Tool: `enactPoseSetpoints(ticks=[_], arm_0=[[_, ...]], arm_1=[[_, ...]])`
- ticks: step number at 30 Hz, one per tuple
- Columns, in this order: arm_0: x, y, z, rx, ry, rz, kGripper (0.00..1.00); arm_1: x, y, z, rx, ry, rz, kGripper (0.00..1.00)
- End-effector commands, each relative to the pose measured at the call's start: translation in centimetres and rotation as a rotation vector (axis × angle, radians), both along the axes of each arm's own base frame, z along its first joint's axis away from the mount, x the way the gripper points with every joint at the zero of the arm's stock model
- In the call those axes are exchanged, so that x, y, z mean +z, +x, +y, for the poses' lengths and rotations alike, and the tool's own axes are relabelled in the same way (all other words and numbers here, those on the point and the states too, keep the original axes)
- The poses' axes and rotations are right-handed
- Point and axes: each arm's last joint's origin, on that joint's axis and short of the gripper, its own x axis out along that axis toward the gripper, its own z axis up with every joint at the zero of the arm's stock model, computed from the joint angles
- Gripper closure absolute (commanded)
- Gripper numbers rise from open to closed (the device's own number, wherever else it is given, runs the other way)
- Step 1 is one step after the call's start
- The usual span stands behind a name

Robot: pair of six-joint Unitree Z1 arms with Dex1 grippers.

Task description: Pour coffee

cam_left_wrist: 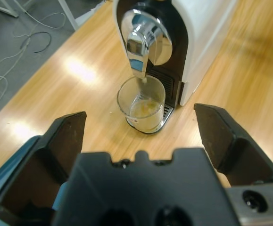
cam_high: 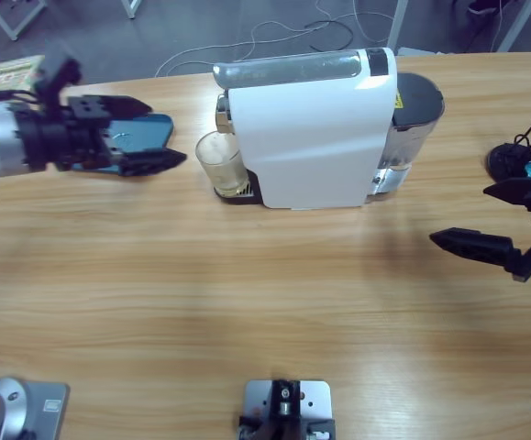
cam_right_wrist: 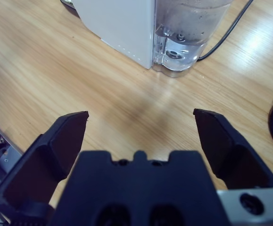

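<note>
**Glass waits straight ahead of my left claw**

Glass [cam_left_wrist: 141, 104] sits right in front of my left claw [cam_left_wrist: 141, 136], lined up between my two open jaws. My left claw [cam_high: 150, 133] is wide open and holds nothing. The glass stands upright under the shiny spout [cam_left_wrist: 141, 47] of the white machine [cam_high: 311, 128], on its little tray. It is near me but not touching yet. I think I only need to go straight forward to get my jaws around it.

My right claw [cam_right_wrist: 141, 136] is wide open too, with nothing in it. It is on the far side of the machine, near the clear water tank [cam_right_wrist: 188, 33], so my left claw is much closer to the glass.

The glass is clear and round, and stands tall. At the bottom lies the coffee [cam_left_wrist: 145, 109], a thin pale brown pool. Only a little is in there. I should hold the glass level so nothing spills.
</note>
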Motion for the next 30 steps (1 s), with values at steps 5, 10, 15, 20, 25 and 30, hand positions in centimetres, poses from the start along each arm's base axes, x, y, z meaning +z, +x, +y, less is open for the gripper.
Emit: enactPoseSetpoints(ticks=[5,10,15,20,25,30], arm_0=[[-7.0,3.5,-2.3,-0.068,-0.002,0.071,0.018],[-8.0,4.2,-2.7,-0.071,-0.021,0.043,0.018],[-8.4,4.5,-3.2,-0.089,-0.046,0.023,0.018],[-9.5,4.3,-3.1,-0.093,-0.034,0.049,0.018],[-10.2,4.8,-3.4,-0.094,-0.05,0.024,0.018],[-10.6,5.1,-3.8,-0.096,-0.063,0.023,0.018]], arm_1=[[-1.5,0.1,0.6,0.023,-0.03,0.066,0.0],[-1.7,0.4,0.9,0.023,-0.038,0.074,0.0],[-1.8,0.4,0.9,0.023,-0.041,0.078,0.0],[-1.8,0.5,1.0,0.023,-0.044,0.081,0.0],[-1.9,0.5,1.0,0.023,-0.046,0.083,0.0],[-1.9,0.6,1.1,0.024,-0.048,0.087,0.0]])
